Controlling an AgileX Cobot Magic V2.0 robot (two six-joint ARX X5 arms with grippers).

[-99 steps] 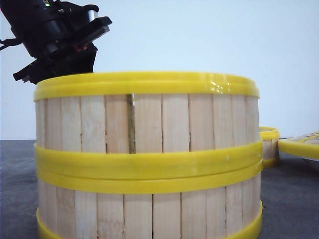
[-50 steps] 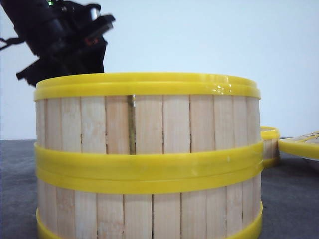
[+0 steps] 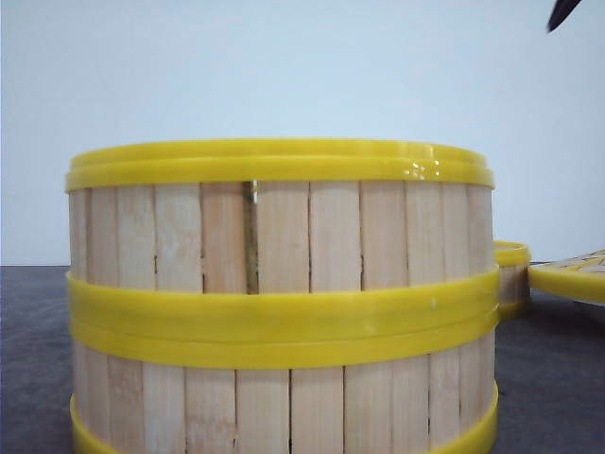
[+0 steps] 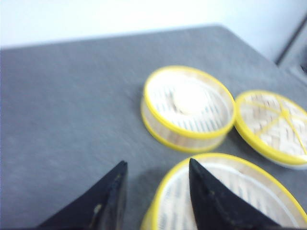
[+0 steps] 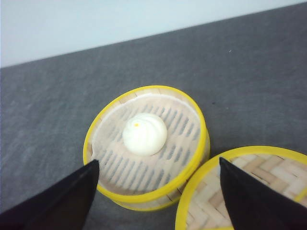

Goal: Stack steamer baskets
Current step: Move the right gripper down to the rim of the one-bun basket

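Two steamer baskets [image 3: 280, 303] stand stacked one on the other and fill the front view. A third steamer basket [image 5: 115, 158] stands alone behind them with a white bun [image 5: 145, 133] inside; its edge [image 3: 511, 274] peeks out at the right of the stack. My left gripper [image 4: 158, 162] is open and empty above the rim of the stack's top basket [image 4: 249, 191], one finger outside the rim and one over the inside. My right gripper [image 5: 158, 162] hangs wide open above the lone basket, holding nothing.
A flat woven lid [image 5: 240, 191] with a yellow rim lies right beside the lone basket, also seen as the lid [image 3: 572, 274] and the lid [image 4: 273, 124]. All rest on a grey tabletop [image 4: 72, 105]. A dark tip [image 3: 563, 11] pokes in at the front view's top right corner.
The left arm, which hung behind the stack's upper left, has left the front view. A dark tip has appeared at the top right. The stack has not moved.
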